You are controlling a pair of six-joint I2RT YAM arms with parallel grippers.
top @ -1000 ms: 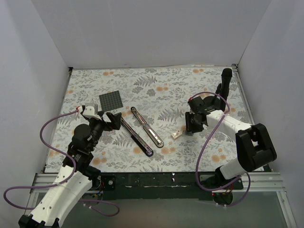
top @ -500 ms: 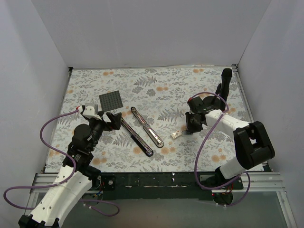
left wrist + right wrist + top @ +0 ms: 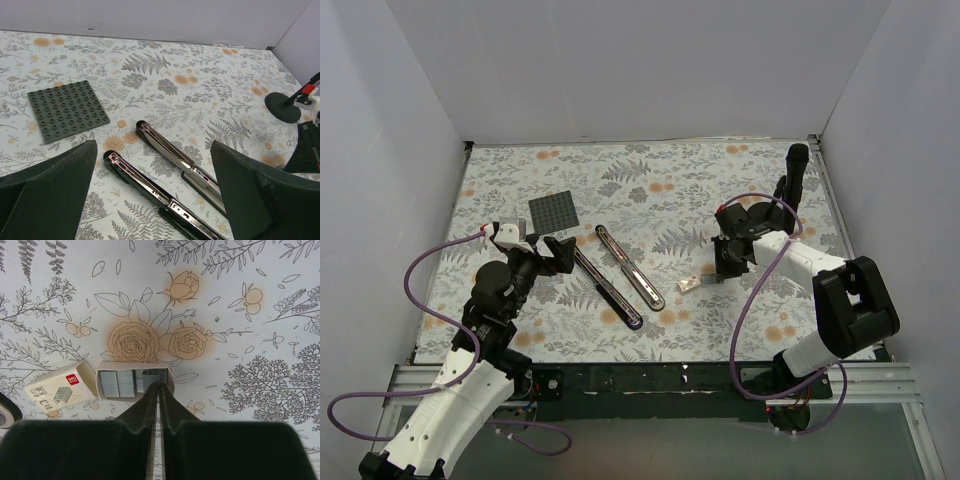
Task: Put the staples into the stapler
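Two separate long staplers lie side by side in the middle of the table with silver channels up; they also show in the left wrist view [image 3: 165, 187]. My left gripper [image 3: 552, 252] is open and empty just left of them, its jaws wide, well above the table. The staples [image 3: 117, 383] lie as grey blocks in a small whitish open tray [image 3: 135, 367], with the box sleeve [image 3: 62, 387] beside it. My right gripper [image 3: 158, 386] is shut but for a thin slit, tips at the tray's right end. The box [image 3: 689, 284] is tiny from above.
A dark grey studded plate [image 3: 553, 211] lies left of the staplers' far ends, also in the left wrist view [image 3: 67, 109]. A tall black stand [image 3: 794, 175] rises at the back right. White walls enclose the flowered tabletop.
My right gripper has shifted a little left, and the staple box has slid slightly left with it. The left arm and the staplers have not moved.
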